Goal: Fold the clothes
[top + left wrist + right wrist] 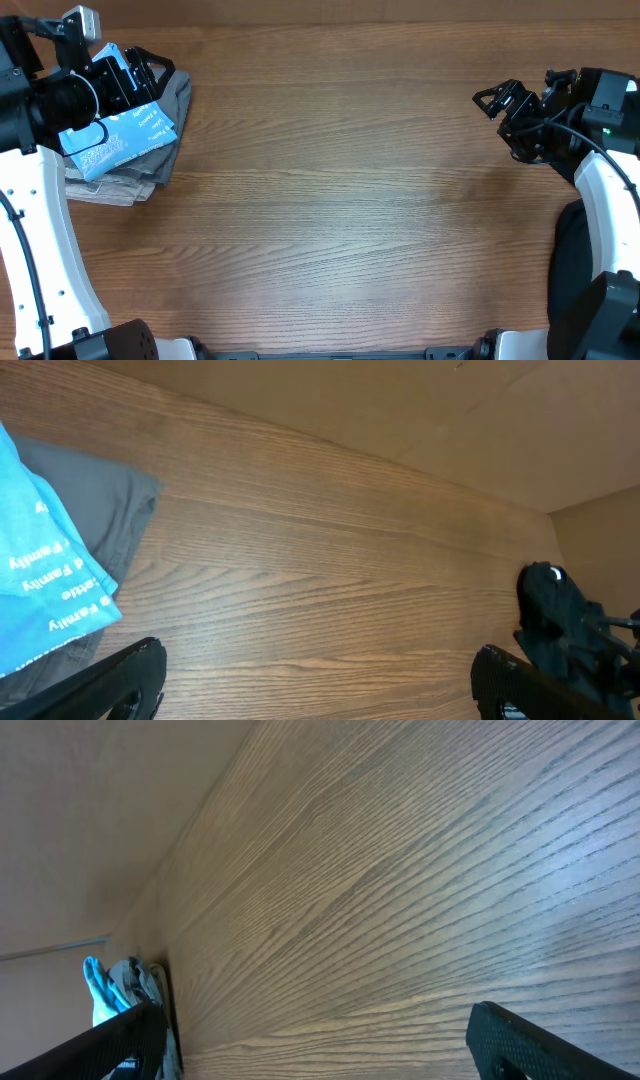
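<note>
Wood-grain surface [340, 210] — blue T-shirt [120, 140] folded at its left edge; left pincer [155, 68] and right pincer [492, 112] gape wide, empty.

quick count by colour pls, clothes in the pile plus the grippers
light blue T-shirt: 1
grey garment: 1
black grippers: 2, left gripper and right gripper
total: 4
paler folds at the bottom: cannot tell if they are a separate piece

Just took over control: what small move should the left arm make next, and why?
Probably pull the left gripper up and away: the light blue T-shirt already lies folded on the grey garment stack, and the open fingers hold nothing.
</note>
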Action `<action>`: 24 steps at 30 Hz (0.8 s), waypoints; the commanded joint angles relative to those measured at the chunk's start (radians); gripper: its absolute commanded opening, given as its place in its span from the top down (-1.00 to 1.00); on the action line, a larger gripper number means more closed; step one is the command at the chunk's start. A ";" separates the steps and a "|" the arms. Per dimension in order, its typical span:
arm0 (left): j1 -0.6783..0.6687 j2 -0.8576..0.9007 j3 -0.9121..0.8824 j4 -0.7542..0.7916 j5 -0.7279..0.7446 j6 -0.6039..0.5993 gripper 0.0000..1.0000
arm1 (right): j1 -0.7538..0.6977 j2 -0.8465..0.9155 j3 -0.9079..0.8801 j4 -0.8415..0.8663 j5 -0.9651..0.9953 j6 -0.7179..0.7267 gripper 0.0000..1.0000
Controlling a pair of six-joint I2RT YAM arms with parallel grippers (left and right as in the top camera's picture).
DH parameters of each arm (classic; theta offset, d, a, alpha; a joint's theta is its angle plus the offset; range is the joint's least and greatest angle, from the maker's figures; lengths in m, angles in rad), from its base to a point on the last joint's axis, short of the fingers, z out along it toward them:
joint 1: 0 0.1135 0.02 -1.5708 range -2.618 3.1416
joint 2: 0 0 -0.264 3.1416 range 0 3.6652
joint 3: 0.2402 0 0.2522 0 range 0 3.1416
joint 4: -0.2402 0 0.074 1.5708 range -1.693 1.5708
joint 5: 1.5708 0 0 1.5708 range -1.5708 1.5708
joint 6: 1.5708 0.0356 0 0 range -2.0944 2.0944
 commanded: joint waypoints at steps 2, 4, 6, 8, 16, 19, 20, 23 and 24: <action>-0.004 0.004 0.000 -0.001 -0.007 -0.010 -1.00 | 0.001 -0.008 0.006 0.003 -0.007 -0.003 -1.00; -0.004 0.004 0.000 -0.001 -0.007 -0.010 -0.99 | 0.002 -0.027 0.006 0.003 -0.007 -0.003 -1.00; -0.004 0.004 0.000 -0.001 -0.007 -0.010 -1.00 | 0.012 -0.069 0.006 0.003 -0.007 -0.003 -1.00; -0.004 0.004 0.000 -0.001 -0.007 -0.010 -0.99 | 0.032 -0.132 0.006 0.003 -0.007 -0.003 -1.00; -0.004 0.004 0.000 -0.001 -0.007 -0.010 -1.00 | 0.171 -0.436 0.006 0.003 -0.007 -0.002 -1.00; -0.004 0.004 0.000 -0.001 -0.007 -0.010 -0.99 | 0.232 -0.550 0.006 0.002 0.023 -0.007 -1.00; -0.004 0.004 0.000 -0.001 -0.007 -0.010 -1.00 | 0.250 -0.594 0.006 0.000 0.090 -0.013 -1.00; -0.004 0.004 0.000 -0.001 -0.007 -0.010 -0.99 | 0.283 -0.706 0.006 -0.001 0.262 -0.029 -1.00; -0.004 0.004 0.000 -0.001 -0.007 -0.010 -0.99 | 0.291 -0.734 0.006 -0.001 0.282 -0.029 -1.00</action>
